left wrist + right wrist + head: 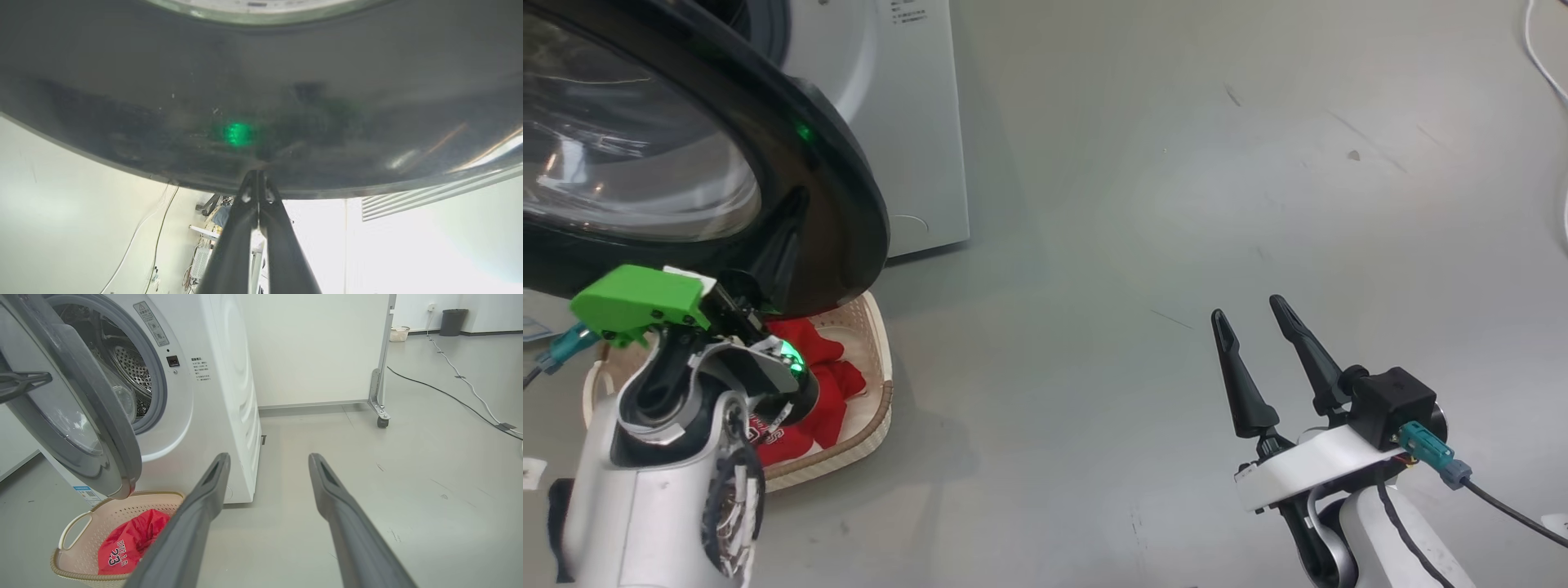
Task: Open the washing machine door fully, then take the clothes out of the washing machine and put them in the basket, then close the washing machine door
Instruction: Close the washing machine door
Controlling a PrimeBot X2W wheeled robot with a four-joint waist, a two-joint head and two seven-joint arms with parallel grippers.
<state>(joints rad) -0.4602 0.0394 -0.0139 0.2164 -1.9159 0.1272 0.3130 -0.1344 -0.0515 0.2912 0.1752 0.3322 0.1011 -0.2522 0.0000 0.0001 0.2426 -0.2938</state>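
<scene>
The left tool [257,176] is pinched shut, tips against the washing machine door [261,102] ahead — right tool [1246,309] spread wide, empty.

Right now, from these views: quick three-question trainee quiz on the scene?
1. True or false: the clothes lie in the basket.
2. The right claw is: A) open, empty B) shut on clothes C) shut on the basket.
3. Fill in: the shut left claw's tips sit at the ___'s black ring.
Key: 1 true; 2 A; 3 door.
</scene>
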